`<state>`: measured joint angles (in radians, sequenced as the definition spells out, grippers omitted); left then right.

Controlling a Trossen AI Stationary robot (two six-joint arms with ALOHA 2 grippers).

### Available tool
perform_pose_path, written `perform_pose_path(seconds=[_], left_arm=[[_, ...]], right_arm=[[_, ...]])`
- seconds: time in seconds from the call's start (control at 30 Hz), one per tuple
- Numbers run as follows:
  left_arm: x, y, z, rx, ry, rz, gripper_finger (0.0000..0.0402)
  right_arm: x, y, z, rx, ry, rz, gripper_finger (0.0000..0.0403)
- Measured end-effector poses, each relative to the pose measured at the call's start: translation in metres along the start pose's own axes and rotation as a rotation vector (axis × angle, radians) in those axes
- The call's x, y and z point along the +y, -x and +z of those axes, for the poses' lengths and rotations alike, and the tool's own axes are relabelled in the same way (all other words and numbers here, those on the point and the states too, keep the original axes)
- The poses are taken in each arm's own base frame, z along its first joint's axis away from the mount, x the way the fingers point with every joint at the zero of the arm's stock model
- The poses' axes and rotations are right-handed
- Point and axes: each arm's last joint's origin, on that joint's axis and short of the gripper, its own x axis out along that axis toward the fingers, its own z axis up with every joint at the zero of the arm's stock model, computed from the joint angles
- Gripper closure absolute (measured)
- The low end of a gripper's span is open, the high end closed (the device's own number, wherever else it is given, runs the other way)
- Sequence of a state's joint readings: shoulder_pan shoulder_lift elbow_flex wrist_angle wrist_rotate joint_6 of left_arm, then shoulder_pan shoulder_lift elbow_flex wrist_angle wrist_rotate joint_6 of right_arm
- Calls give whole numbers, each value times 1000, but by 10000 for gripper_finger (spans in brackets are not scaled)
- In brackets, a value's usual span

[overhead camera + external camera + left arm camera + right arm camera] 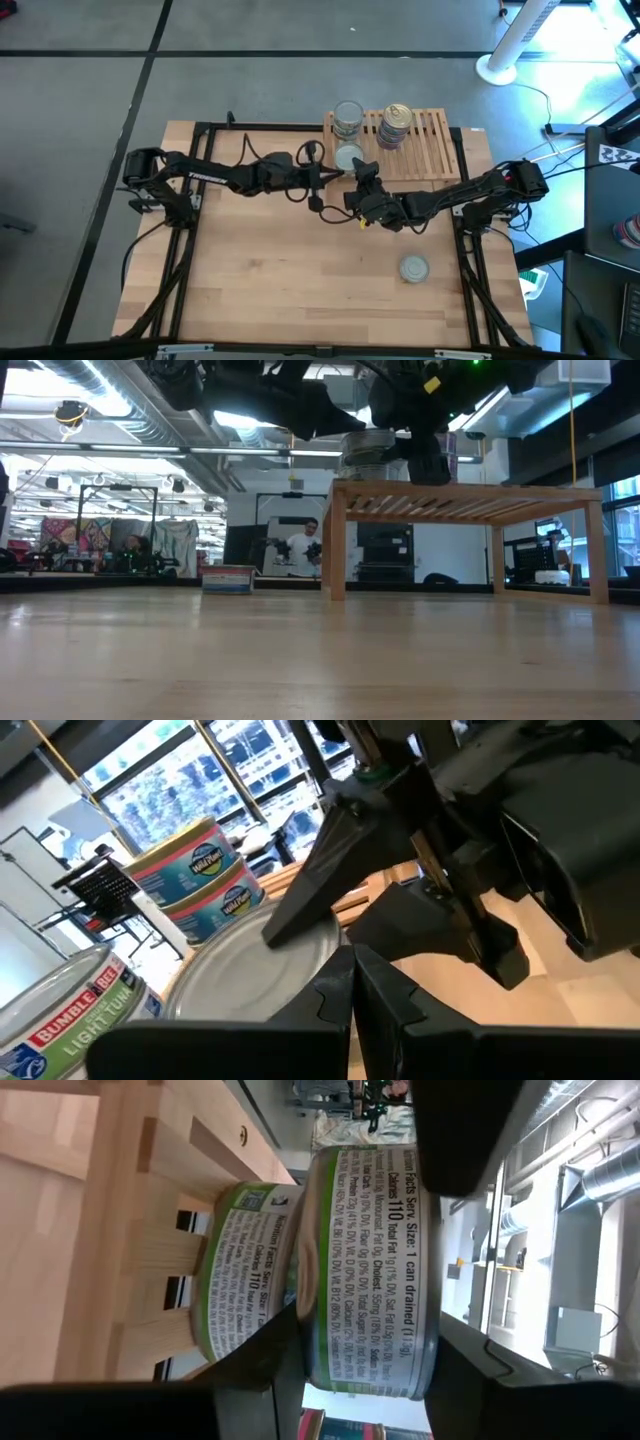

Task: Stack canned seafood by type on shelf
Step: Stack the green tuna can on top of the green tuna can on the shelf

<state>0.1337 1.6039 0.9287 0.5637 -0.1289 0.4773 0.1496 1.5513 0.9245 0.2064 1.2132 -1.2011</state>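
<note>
Right claw (357, 172) is clamped on a green-label tin (368, 1270) and holds it in the air at the near left edge of the shelf (440, 150), upper middle of the high view, next to the silver-top stack (347, 118), probably to land it on its own type. Left claw (322, 181) is clenched empty right beside it, fingertips over the carried tin's flat lid, likely steadying. Gold-top stack (396, 122) sits mid-shelf; one loose tin (414, 268) waits on the bench (270, 290), lower right.
</note>
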Motion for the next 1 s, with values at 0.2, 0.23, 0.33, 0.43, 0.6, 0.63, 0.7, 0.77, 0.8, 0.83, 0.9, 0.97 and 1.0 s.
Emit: perform_pose_path(seconds=[0.2,0.23,0.33,0.43,0.6,0.63,0.7,0.77,0.8,0.83,0.9,0.97,1.0], left_arm=[[0,0,0,-19,-4,-33,396],[0,0,0,-19,-4,-35,396],[1,0,-1,-11,3,-33,396],[1,0,-1,-10,4,-33,396],[4,-1,-3,-7,4,-24,396],[5,-1,-3,-5,4,-21,396],[8,-1,-5,-2,6,-14,396],[10,-1,-6,2,10,-8,396],[11,-1,-6,3,11,-5,396],[12,-1,-7,4,11,-5,396],[13,-2,-7,-1,11,-16,396],[13,-2,-7,-5,11,-22,396],[13,-2,-7,-5,11,-23,396]], right_arm=[[0,-2,-1,6,9,2,253],[0,-3,-2,10,13,3,253],[1,-10,-5,37,1,11,253],[1,-14,-7,51,-59,11,253],[1,-13,-7,35,-75,17,253],[1,-13,-7,31,-75,19,253],[1,-13,-7,29,-75,20,253],[1,-13,-7,26,-74,21,253],[1,-13,-6,25,-75,22,253],[1,-13,-7,25,-74,22,253],[1,-13,-6,24,-73,23,253],[1,-13,-6,20,-73,25,253],[1,-13,-6,17,-73,26,251]])
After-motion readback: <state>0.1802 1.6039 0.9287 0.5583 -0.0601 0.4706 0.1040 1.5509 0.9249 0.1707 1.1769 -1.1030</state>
